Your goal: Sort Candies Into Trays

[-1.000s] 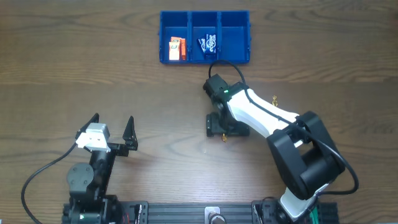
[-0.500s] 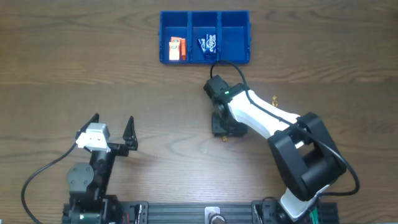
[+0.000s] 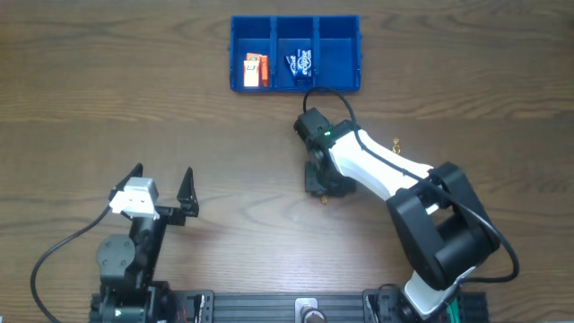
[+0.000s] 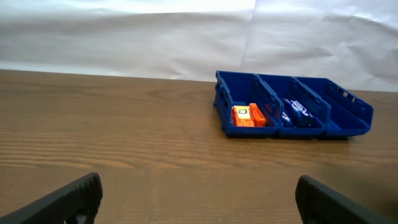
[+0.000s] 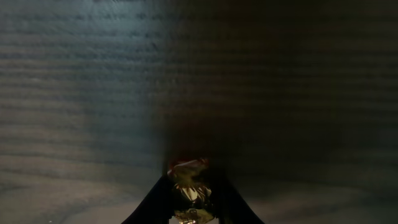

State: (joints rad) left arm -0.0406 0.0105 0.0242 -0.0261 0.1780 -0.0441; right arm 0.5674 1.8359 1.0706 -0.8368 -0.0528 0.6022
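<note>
Blue tray (image 3: 235, 49) (image 4: 356, 107): three compartments side by side, resting flat at the far centre of the table. Orange candy (image 3: 256, 70) (image 4: 249, 116): lies in the left compartment, toward its near end. Dark blue wrapped candy (image 3: 299, 64) (image 4: 298, 111): lies in the middle compartment. Gold-wrapped candy (image 5: 191, 186) (image 3: 324, 196): crinkled foil with a red patch on top, pinched between the fingers of the right gripper (image 5: 193, 202) (image 3: 323, 188), low over the table, near of the tray and well apart from it.
</note>
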